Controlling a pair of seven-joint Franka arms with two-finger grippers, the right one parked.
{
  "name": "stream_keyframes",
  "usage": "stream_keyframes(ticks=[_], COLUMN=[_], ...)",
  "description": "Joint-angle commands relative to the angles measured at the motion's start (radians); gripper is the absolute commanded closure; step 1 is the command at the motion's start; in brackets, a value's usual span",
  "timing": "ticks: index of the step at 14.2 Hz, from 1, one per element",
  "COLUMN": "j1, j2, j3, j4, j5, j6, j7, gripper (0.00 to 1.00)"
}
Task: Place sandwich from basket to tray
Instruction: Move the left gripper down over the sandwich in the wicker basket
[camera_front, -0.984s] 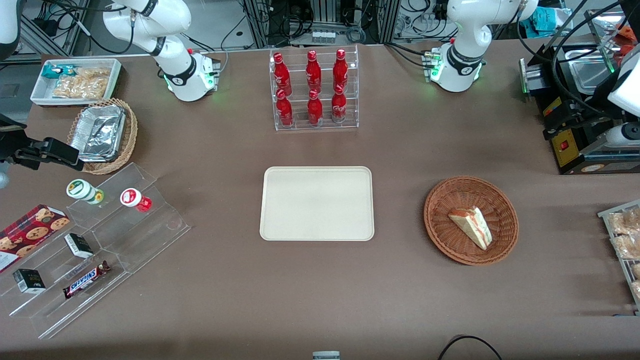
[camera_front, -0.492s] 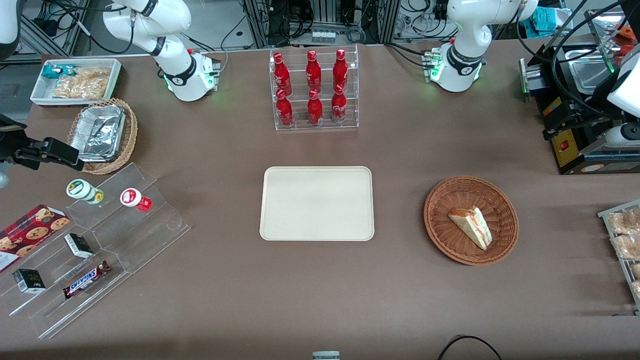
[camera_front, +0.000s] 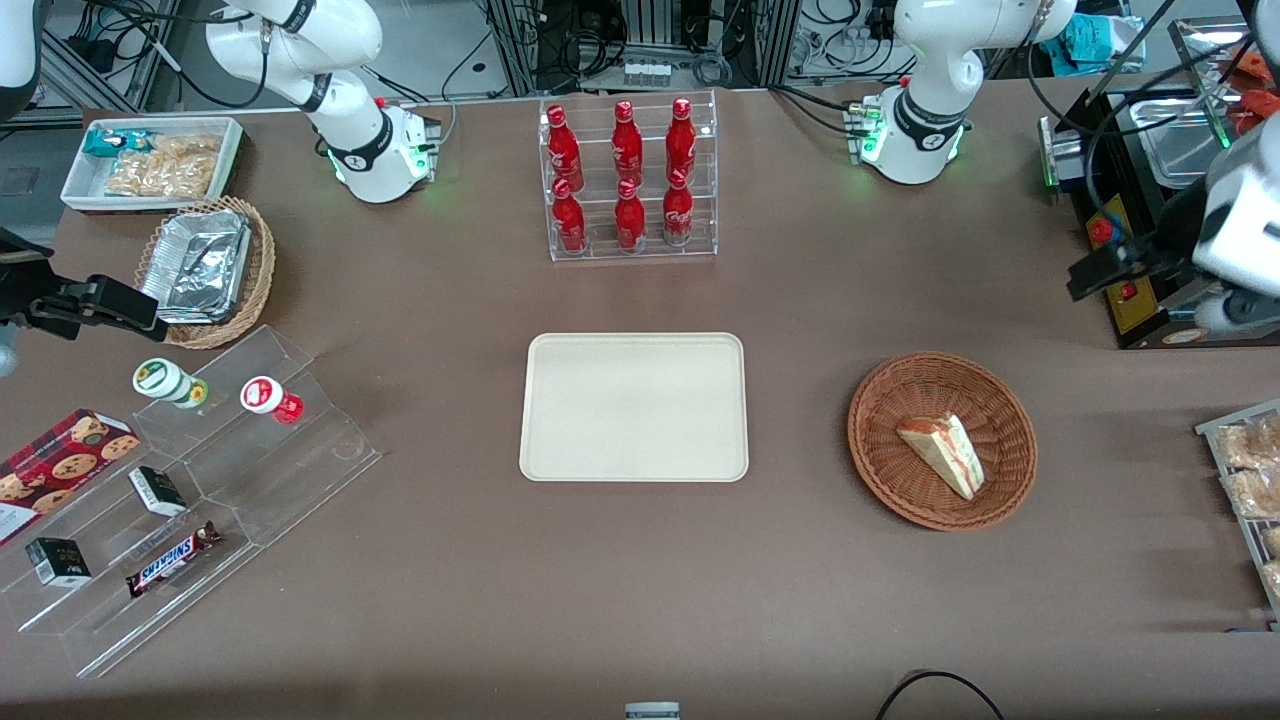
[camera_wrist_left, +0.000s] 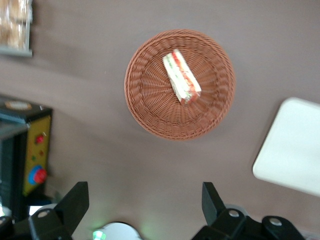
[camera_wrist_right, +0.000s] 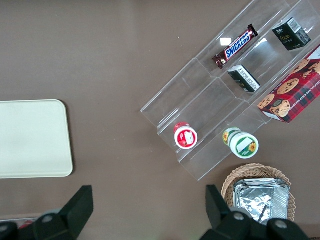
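Front view: the sandwich (camera_front: 942, 455) lies in the basket (camera_front: 885, 400) at the right of the frame, well apart from the bare tray (camera_front: 634, 406) at center. The gripper (camera_front: 1095, 270) hangs at the upper right edge, above the table and away from the basket.

Left wrist view: the basket (camera_wrist_left: 150, 112) with the sandwich (camera_wrist_left: 181, 76) lies well apart from the gripper (camera_wrist_left: 142, 202), whose jaws are spread wide with nothing between them.

This looks like the approach step; next the gripper must travel over the basket and descend onto the wedge.
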Motion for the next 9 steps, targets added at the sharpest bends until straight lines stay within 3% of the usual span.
stream_keyframes(ticks=[1, 9], j1=[-0.004, -0.039], j2=[0.107, 0.364], j3=[-0.006, -0.009], j4=[0.007, -0.010], j5=[0.005, 0.019], j6=[0.054, 0.298], j7=[-0.193, -0.461], gripper=[0.00, 0.00])
